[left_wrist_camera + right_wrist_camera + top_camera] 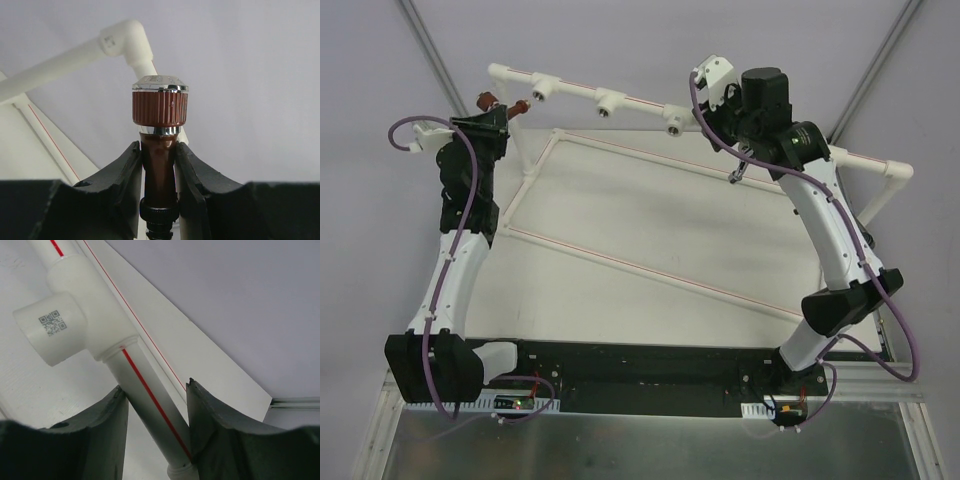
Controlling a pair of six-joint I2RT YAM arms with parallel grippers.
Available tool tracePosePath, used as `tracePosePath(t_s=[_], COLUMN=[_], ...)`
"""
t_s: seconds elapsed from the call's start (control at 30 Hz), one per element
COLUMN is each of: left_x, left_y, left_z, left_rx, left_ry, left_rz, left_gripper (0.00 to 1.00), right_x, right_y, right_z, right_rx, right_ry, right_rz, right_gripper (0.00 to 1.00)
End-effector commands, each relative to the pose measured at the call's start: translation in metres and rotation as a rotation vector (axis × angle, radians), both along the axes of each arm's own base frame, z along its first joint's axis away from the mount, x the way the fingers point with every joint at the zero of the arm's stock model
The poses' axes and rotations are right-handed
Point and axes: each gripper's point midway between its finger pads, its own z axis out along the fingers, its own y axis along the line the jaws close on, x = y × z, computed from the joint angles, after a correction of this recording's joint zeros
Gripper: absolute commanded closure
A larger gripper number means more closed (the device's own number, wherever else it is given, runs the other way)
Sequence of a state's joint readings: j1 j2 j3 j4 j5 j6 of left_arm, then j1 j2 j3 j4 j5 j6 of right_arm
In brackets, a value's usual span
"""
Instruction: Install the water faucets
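My left gripper (pixel 159 150) is shut on the stem of the reddish-brown faucet (pixel 160 107), whose ribbed knob with a chrome cap stands above the fingers. In the top view this gripper (pixel 500 113) holds the faucet (pixel 487 100) at the far left end of the white pipe rail, close to the leftmost tee fitting (pixel 542 92). My right gripper (pixel 155 395) is shut on the red-striped white pipe (pixel 150 395), just below a tee fitting (pixel 65 325). In the top view it (pixel 708 112) sits on the rail to the right of the third tee (pixel 677 121). The silver-grey faucet (pixel 739 174) lies near the right arm.
The white pipe frame (pixel 650 270) lies across the table, with a raised rail at the back carrying three tees, the middle one (pixel 610 103) between the grippers. A corner elbow (pixel 125 40) shows behind the left gripper. Another elbow (pixel 898 170) ends the rail at the right.
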State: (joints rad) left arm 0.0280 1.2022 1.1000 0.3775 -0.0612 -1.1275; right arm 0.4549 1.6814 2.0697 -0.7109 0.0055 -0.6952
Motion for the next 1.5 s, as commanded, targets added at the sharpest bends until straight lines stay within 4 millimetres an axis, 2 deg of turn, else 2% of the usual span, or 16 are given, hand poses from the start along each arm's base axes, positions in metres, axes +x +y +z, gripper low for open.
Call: tracePosePath(t_s=[0.0, 0.27, 0.43, 0.47, 0.67, 1.03, 1.47], left_x=[-0.028, -0.014, -0.002, 0.002, 0.017, 0.015, 0.029], left_y=[0.032, 0.03, 0.02, 0.007, -0.004, -0.012, -0.024], left_z=[0.048, 0.042, 0.041, 0.037, 0.018, 0.031, 0.023], left_rx=[-0.108, -0.284, -0.298, -0.306, -0.411, -0.463, -0.48], left_ry=[-0.205, -0.219, -0.198, -0.184, -0.14, -0.17, -0.144], left_rz=[0.159, 0.125, 0.1, 0.079, 0.087, 0.082, 0.073], left_gripper=[1.0, 1.0, 1.0, 1.0, 1.0, 1.0, 1.0], right_x=[0.001, -0.003, -0.002, -0.002, 0.001, 0.0, -0.003], right_y=[-0.034, -0.03, -0.023, -0.022, -0.022, -0.023, -0.018], right_z=[0.011, 0.013, 0.007, 0.007, 0.005, 0.002, 0.004], right_rx=[0.244, 0.302, 0.303, 0.301, 0.292, 0.282, 0.287], right_ry=[0.02, 0.028, 0.036, 0.036, 0.026, 0.023, 0.024], right_rz=[-0.33, -0.322, -0.313, -0.31, -0.318, -0.316, -0.299], right_gripper=[1.0, 1.0, 1.0, 1.0, 1.0, 1.0, 1.0])
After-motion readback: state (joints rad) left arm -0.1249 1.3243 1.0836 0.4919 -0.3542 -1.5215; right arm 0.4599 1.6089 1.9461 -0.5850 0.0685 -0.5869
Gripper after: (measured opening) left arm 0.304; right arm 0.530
